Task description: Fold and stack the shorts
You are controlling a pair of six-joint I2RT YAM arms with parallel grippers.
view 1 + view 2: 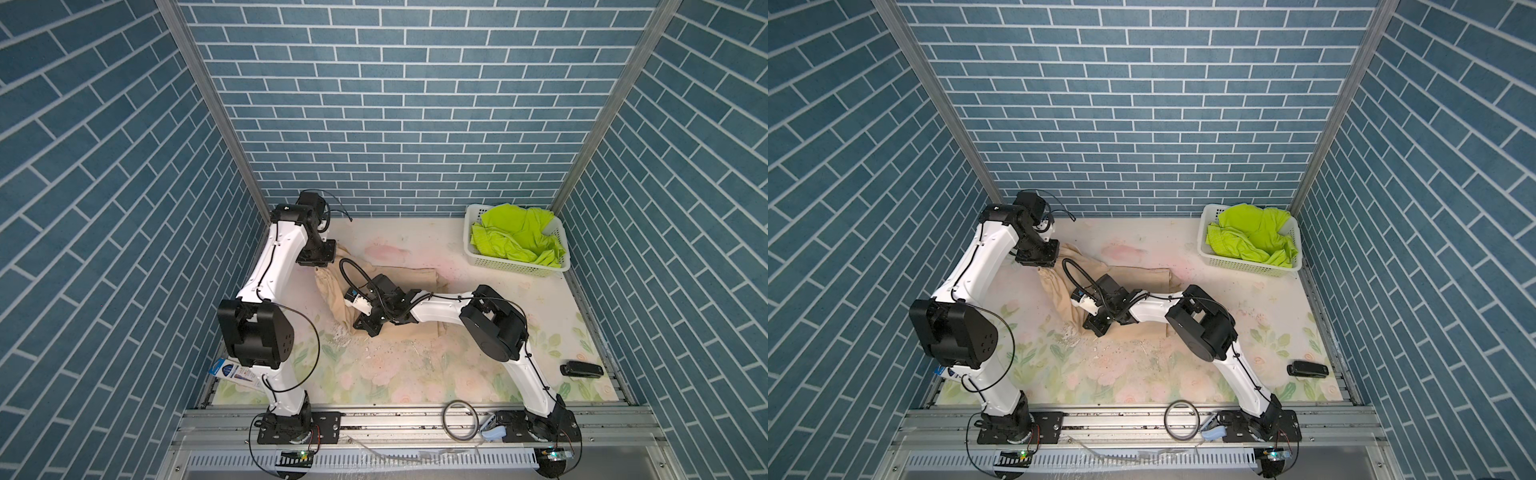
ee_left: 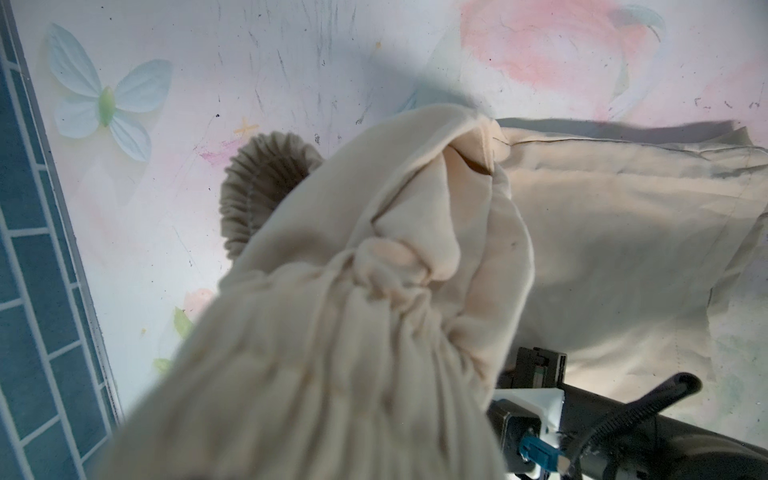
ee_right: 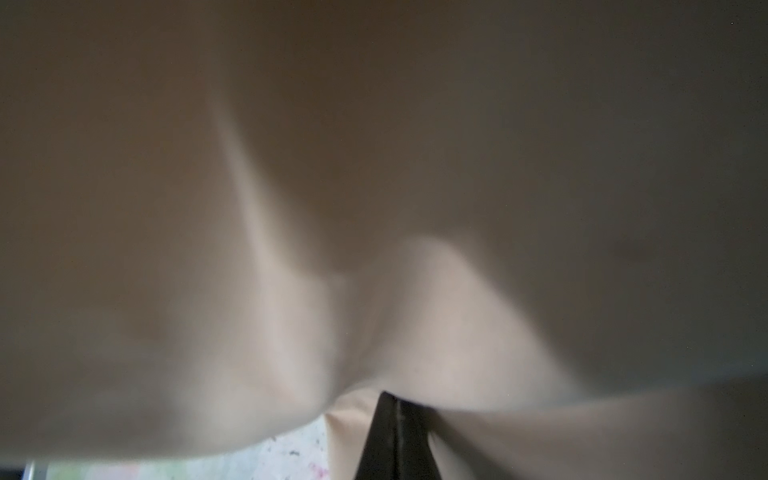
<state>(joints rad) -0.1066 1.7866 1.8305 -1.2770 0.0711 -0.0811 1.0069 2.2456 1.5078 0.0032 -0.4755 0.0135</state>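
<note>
Beige shorts (image 1: 415,278) lie across the middle of the table (image 1: 395,374), with the gathered waistband end drawn up toward 10 o'clock. There the left gripper (image 1: 316,259) is clamped on the bunched cloth. At the shorts' 7 o'clock edge the right gripper (image 1: 365,326) is closed on a fold of the same pair. Over at 2 o'clock, the lime-green shorts (image 1: 515,239) sit crumpled in a white basket (image 1: 471,226).

Both top views look steeply down over your whole floral tabletop (image 1: 395,378). Wrist views sit close on the soft beige fabric shorts (image 2: 332,332).
</note>
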